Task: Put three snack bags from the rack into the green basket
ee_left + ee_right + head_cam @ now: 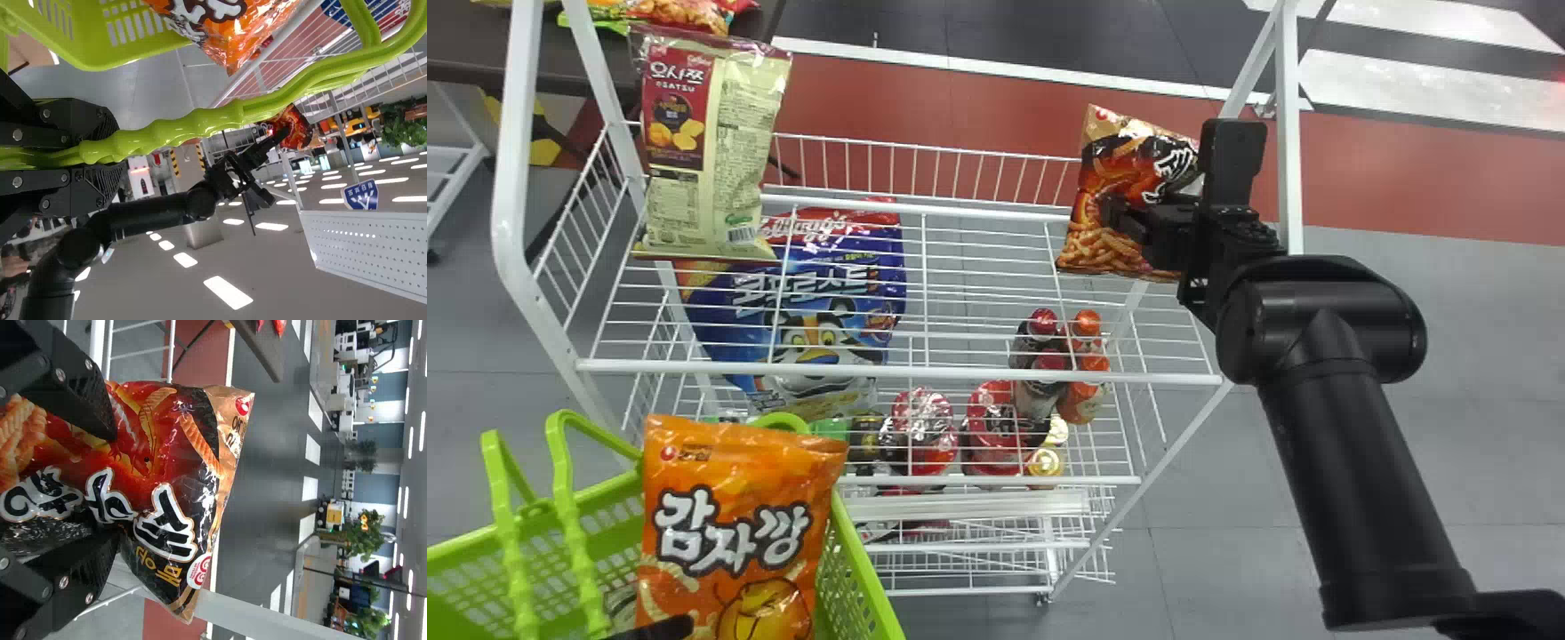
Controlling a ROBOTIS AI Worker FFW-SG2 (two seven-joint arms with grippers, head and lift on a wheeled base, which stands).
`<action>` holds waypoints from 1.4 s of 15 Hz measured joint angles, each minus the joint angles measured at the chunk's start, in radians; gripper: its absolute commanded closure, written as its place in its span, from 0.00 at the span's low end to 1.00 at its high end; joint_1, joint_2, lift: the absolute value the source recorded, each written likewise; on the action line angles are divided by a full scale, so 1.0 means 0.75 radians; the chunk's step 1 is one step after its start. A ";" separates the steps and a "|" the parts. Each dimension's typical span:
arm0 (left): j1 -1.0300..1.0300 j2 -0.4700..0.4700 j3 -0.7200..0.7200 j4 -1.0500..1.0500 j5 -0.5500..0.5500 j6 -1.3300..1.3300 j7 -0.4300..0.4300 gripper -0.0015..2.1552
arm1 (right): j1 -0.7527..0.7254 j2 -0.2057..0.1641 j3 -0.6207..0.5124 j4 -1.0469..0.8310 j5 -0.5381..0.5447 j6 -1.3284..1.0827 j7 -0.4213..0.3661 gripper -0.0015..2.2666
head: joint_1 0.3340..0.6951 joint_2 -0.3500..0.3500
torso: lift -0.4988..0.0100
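Observation:
In the head view, my right gripper (1165, 222) is at the red snack bag (1107, 249) near the rack's right rear. In the right wrist view, the parted fingers of my right gripper (115, 487) overlap the face of this bag (167, 440), which extends past both fingertips. A cream-and-red bag (734, 142) stands upright at the rack's left end. At lower left, an orange bag (734, 480) stands partly inside the green basket (863, 569). In the left wrist view, my left gripper (120, 150) is shut on the basket handle (200, 123).
The white wire rack (925, 211) has upright posts at both sides. A blue cereal bag (827, 293), drink bottles (1087, 324) and cup noodles (925, 422) sit below its top level. A dark table (471, 53) stands behind on the left.

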 measured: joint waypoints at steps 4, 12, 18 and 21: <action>0.001 0.000 0.002 0.000 0.002 0.000 0.000 1.00 | 0.073 -0.001 -0.049 -0.139 -0.055 0.043 0.033 0.99 | 1.00 0.24 | 0.98; 0.001 0.000 0.004 0.002 0.006 -0.004 0.004 1.00 | 0.308 0.001 -0.118 -0.592 -0.255 0.247 0.056 0.99 | 1.00 0.29 | 0.98; -0.008 0.000 0.003 -0.001 0.008 -0.002 0.015 1.00 | 0.436 0.001 -0.125 -0.982 -0.526 0.702 0.108 0.99 | 1.00 0.45 | 0.98; -0.014 0.000 -0.010 -0.003 0.008 0.000 0.020 1.00 | 0.474 0.001 -0.096 -1.113 -0.647 0.939 0.153 0.99 | 1.00 0.55 | 0.98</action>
